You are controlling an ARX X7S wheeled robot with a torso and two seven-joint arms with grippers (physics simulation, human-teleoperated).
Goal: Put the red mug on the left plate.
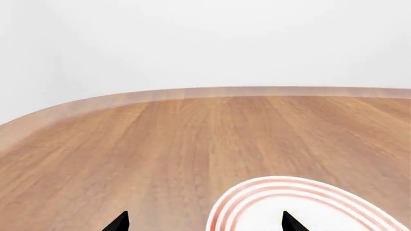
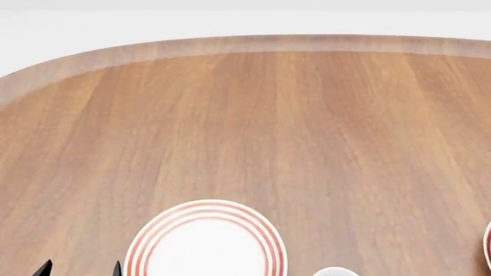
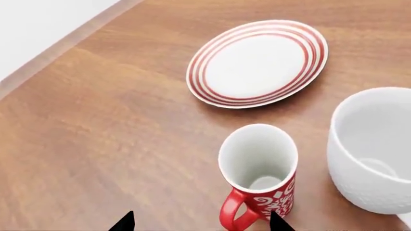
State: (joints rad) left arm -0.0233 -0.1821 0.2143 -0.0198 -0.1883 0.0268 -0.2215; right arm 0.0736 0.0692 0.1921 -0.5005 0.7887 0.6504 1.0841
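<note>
Clearly, your right gripper [image 3: 200,222] hung open, empty, just over the upright red mug [image 3: 258,174], which stood between the left plate [image 3: 257,62] and the white mug [image 3: 374,147], so a wide closing risked nudging that neighbour.

Left pincer [image 1: 204,222] and right pincer [image 3: 200,222] both spread wide, holding nothing.

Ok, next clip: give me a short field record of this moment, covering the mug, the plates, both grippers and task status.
red mug: upright on the table, empty, beside a white mug
left plate: bare, nothing on it
plate in right wrist view: bare
left gripper: open, at the left plate's edge
right gripper: open, near the red mug, not holding it
status: mug not yet on any plate
</note>
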